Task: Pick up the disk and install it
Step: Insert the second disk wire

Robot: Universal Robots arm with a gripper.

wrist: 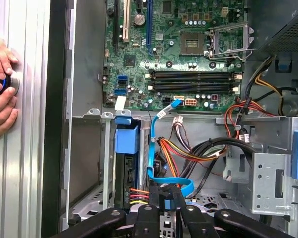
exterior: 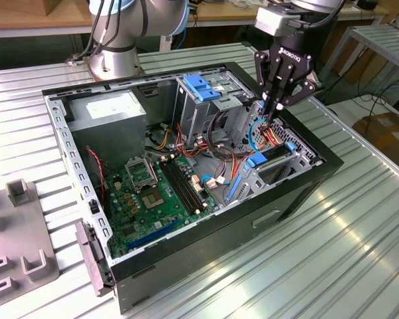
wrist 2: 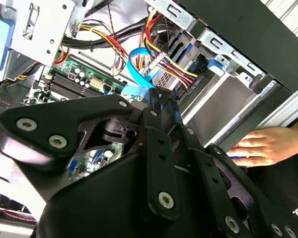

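Gripper (exterior: 277, 114) is down inside the open PC case (exterior: 306, 193) with its fingers drawn together. A blue flat cable (wrist: 154, 148) sits right at the tips, and I can't tell if it's pinched. There's white lettering on the gripper body.

The disk (wrist: 126, 141) sits edge-on in the drive bay at the case's right end in the exterior view, just beside the gripper, with its blue bracket facing up. Bundled coloured wires (wrist: 188, 151) crowd that corner, so it's tight.

The power supply (exterior: 110, 109) at the far left carries a white sticker. A person's hand (wrist 2: 263, 146) rests on the ribbed table (exterior: 359, 246) outside the case wall.
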